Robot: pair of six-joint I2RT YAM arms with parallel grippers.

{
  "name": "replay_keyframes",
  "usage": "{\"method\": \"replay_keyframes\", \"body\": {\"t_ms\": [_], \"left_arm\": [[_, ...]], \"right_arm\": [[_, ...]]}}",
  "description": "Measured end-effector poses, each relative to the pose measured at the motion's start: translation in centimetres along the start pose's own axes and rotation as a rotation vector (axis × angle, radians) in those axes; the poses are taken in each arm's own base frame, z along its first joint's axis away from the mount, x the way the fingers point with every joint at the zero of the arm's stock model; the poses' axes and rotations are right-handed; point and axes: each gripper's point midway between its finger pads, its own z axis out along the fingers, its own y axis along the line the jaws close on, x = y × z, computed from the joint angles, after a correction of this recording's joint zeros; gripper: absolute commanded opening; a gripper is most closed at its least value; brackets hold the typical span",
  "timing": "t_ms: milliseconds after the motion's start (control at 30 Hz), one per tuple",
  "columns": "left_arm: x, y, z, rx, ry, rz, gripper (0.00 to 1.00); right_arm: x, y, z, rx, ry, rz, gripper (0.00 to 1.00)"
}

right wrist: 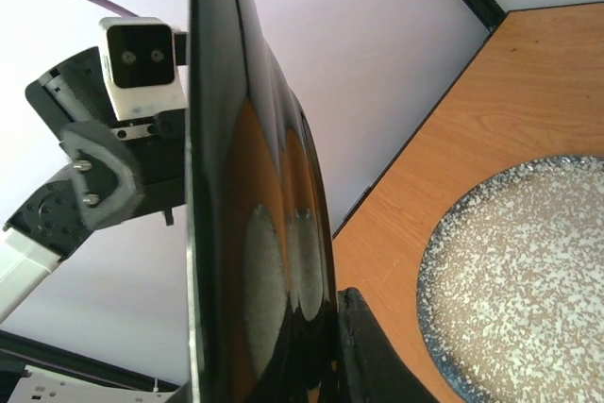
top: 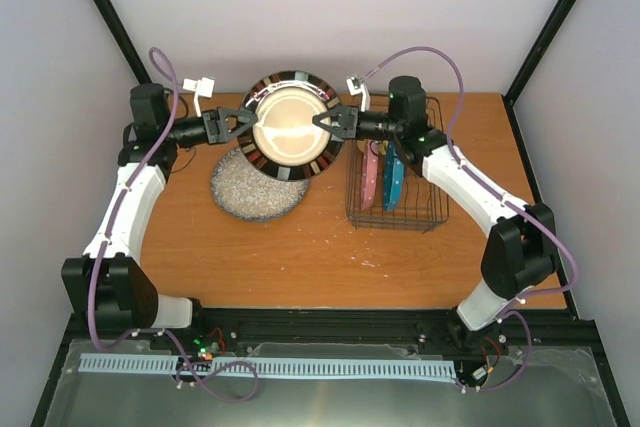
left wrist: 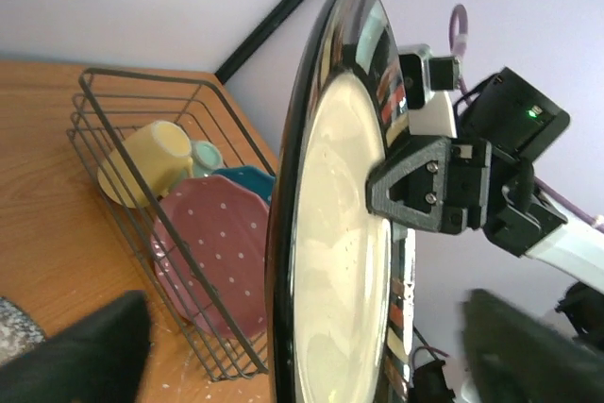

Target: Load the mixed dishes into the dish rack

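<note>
Left end effector point(top: 240, 125) opening and right end effector point(top: 325, 122) clamped at opposite rims of dark-rimmed plate point(top: 290, 125), lifted above tabletop point(top: 300, 247); both arms stretched inward, beside dish rack point(top: 400, 219).

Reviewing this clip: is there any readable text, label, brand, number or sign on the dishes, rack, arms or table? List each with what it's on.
None can be read in any view.
The dark-rimmed plate, held by the right gripper, shows only coloured rim blocks, no lettering.
The pink dotted plate, teal dotted plate and yellow mug in the dish rack are unmarked.
The grey speckled plate carries only speckles.
</note>
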Motion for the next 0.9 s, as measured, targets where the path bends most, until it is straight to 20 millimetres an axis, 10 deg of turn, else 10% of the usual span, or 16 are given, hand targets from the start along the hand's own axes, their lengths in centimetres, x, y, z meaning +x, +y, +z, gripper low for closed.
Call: {"method": "replay_keyframes", "body": {"t_ms": [300, 467, 633, 900], "left_arm": [[-2.7, 2.0, -2.0, -0.312, -0.123, 0.104, 1.00], [-4.6, -0.7, -6.2, -0.510, -0.324, 0.287, 1.00], [-4.6, -2.1, -8.5, -0.571, -0.447, 0.395, 1.00], [-3.9, 2.6, -8.2, -0.673, -0.408, 0.360, 1.00]], "right_arm": [[-0.8, -2.2, -3.4, 0.183, -0.079, 0.045, 0.03], [-2.5, -3.2, -7.6, 0.481, -0.161, -0.035, 0.03], [-5.2, -1.4, -15.6, 0.843, -0.321, -0.182, 0.03], [-4.5, 0.9, -28.3, 1.345, -0.511, -0.242, 0.03]]}}
